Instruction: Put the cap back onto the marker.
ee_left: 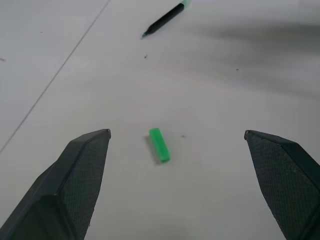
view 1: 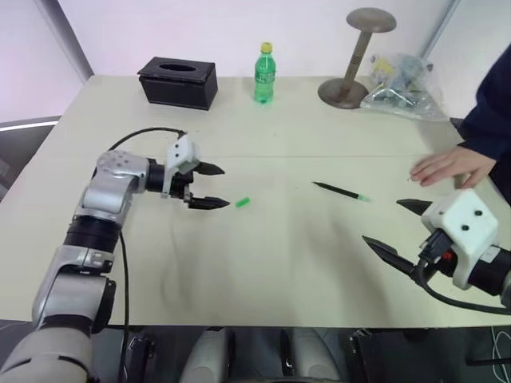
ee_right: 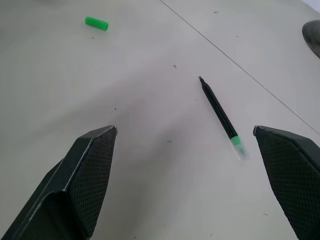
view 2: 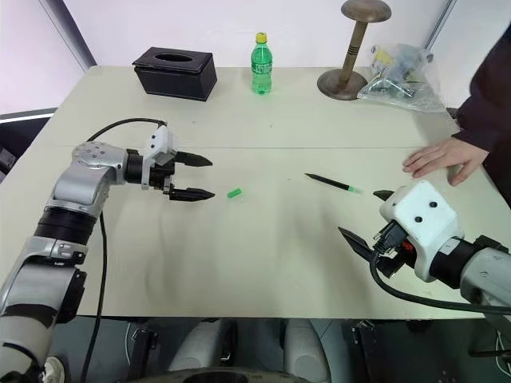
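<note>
Two task items are seen lying loose on the table (view 1: pixel 263 279), well apart from each other. The cap (view 1: pixel 242 203) is found lying flat just beside the left gripper (view 1: pixel 211 186), at roughly 3 o'clock from its fingertips, not touched by them. In the left wrist view the cap (ee_left: pixel 159 145) is framed between the two fingers, nearer the one on that picture's left. The left jaws are spread wide, nothing is held.

The marker (view 1: pixel 342 191) is laid flat near table centre-right, uncapped, dark tip pointed toward 10 o'clock, green end toward 4 o'clock. It is placed at about 3 o'clock from the cap. The right gripper (view 1: pixel 395 229) is positioned at about 5 o'clock from the marker, apart from it, raised over the table. Its jaws are also spread wide and empty; in the right wrist view the marker (ee_right: pixel 220 115) is seen between the fingers and beyond them.

A person's hand (view 1: pixel 447 167) is rested flat on the table at 2 o'clock from the marker, near but not touching. Along the far edge, 12 o'clock side, a black tissue box (view 1: pixel 177 81), a green bottle (view 1: pixel 264 74), a wooden stand (view 1: pixel 355 60) and a plastic bag (view 1: pixel 402 86) are lined up.
</note>
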Controlling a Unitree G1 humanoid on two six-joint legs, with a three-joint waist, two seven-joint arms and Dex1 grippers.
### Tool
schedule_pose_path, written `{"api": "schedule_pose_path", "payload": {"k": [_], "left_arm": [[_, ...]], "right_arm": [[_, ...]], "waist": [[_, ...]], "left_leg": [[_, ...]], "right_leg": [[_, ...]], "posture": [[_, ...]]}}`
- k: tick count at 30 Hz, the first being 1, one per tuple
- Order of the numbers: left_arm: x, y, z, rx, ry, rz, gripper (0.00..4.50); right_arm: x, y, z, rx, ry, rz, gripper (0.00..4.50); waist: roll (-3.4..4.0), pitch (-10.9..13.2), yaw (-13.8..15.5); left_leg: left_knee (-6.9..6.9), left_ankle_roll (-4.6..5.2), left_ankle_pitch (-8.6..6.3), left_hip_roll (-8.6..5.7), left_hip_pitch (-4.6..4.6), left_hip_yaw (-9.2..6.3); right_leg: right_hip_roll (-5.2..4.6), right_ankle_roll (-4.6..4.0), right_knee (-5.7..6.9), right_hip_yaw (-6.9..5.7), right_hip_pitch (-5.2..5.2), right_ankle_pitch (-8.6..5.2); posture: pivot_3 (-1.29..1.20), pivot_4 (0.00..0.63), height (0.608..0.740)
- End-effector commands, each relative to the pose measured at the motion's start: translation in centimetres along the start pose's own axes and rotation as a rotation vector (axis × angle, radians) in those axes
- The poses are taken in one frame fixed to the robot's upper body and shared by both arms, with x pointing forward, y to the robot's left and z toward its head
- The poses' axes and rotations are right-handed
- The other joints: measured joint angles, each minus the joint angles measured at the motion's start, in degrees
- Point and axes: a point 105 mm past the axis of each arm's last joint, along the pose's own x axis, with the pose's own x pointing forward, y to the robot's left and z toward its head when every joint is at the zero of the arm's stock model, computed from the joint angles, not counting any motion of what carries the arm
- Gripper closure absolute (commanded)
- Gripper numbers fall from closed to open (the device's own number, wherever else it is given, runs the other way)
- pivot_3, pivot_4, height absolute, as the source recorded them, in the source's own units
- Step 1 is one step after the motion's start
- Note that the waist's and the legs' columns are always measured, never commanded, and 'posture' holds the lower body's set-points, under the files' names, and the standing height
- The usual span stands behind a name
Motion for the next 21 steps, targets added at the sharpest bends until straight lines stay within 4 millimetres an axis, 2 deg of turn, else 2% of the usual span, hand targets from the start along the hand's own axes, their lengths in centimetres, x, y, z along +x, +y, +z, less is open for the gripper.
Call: {"api": "schedule_pose_path", "payload": {"k": [1,21], "left_arm": [[-0.43,-0.06,0.82,0.05,-0.002,0.002,0.0],[-0.03,-0.39,0.54,0.032,-0.002,0.005,0.0]], "right_arm": [[0.05,0.1,0.42,-0.035,-0.016,-0.004,0.03],[0.37,0.04,0.23,-0.041,-0.015,-0.002,0.03]], "waist": [[0.0,0.0,0.0],[0.0,0.0,0.0]], "left_leg": [[0.0,0.0,0.0,0.0,0.0,0.0],[0.01,0.0,0.0,0.0,0.0,0.0]], "right_leg": [[0.0,0.0,0.0,0.0,0.0,0.0],[0.0,0.0,0.0,0.0,0.0,0.0]], "posture": [[0.0,0.15,0.74],[0.0,0.15,0.74]]}}
